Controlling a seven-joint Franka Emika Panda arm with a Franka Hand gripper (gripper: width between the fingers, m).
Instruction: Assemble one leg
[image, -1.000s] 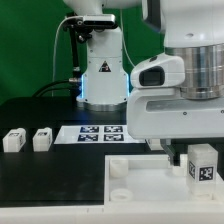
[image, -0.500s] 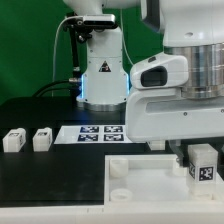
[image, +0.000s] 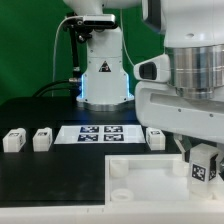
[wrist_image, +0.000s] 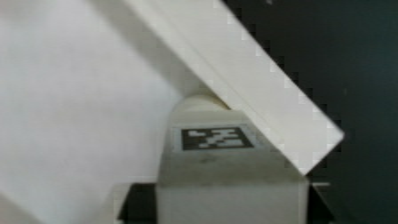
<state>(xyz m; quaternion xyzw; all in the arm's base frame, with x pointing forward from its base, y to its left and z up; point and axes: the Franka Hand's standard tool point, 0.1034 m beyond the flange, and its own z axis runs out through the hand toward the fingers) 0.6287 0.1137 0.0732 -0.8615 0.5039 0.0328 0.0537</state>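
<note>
Over the table's near edge, toward the exterior view's right: fingers (image: 189, 159) clenched on the leg (image: 205, 168), tag facing the camera. The leg stands upright in the panel's near right corner socket. The wrist view shows the panel's edge running slantwise just beside the leg, with no socket visible.

Step judged: turn the leg in its corner socket to screw it in.

- Keep the leg centred in the socket while turning.
- Keep the leg plumb and the grip firm so it does not slip.
- Twist the leg about its upright axis, since a skewed turn would likely jam or shove the panel.

Loose legs (image: 42, 138) toward the left edge and the marker board (image: 95, 133) are close together.
</note>
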